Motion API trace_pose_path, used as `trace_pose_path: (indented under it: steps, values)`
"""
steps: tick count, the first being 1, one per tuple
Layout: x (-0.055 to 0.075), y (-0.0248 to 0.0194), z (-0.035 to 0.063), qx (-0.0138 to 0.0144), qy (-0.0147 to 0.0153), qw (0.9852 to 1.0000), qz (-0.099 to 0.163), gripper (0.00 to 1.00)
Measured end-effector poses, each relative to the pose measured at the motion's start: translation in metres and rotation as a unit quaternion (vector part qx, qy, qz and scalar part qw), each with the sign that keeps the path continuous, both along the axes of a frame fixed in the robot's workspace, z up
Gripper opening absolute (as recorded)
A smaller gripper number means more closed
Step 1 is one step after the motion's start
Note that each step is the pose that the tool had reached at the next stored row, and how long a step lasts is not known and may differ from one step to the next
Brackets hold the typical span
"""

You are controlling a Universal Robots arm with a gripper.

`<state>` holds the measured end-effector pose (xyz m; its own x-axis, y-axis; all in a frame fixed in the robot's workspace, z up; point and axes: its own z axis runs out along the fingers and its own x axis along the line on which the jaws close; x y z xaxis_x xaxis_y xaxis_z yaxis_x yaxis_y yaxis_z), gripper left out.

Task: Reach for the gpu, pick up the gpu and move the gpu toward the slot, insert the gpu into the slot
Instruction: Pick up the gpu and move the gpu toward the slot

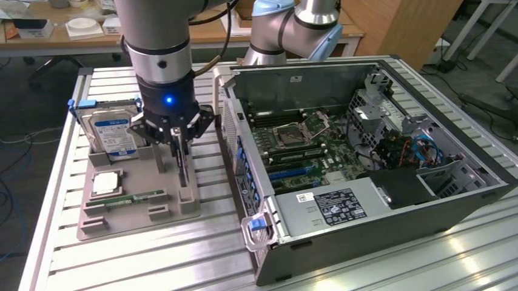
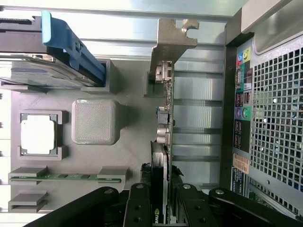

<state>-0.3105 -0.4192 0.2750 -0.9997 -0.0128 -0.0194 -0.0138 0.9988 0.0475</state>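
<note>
The open case (image 1: pixel 348 242) lies on its side at the exterior view's right, and its board slots (image 1: pixel 295 173) are bare, so nothing is inserted yet. Beside it sits the grey tray (image 1: pixel 137 176), with the hard drive (image 1: pixel 113 130) propped at its far end. The gripper (image 1: pixel 181 170) is down over the tray, its fingers narrow and clamped on the gpu (image 2: pixel 162 156), which stands on edge there. Reaching looks done and the grasp made. Whether the card has lifted clear I cannot tell. Carrying and inserting remain.

Dark gpu (image 2: pixel 163 127), pale bracket (image 2: pixel 173 40), blue-labelled hard drive (image 1: pixel 113 133), grey tray (image 1: pixel 137 179)
</note>
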Motion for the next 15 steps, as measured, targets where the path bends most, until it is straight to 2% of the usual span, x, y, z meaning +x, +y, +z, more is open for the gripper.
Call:
trace_pose_path:
  steps: [15]
  values:
    - [0.0, 0.0, 0.0044, 0.0, 0.0, 1.0, 0.0, 0.26]
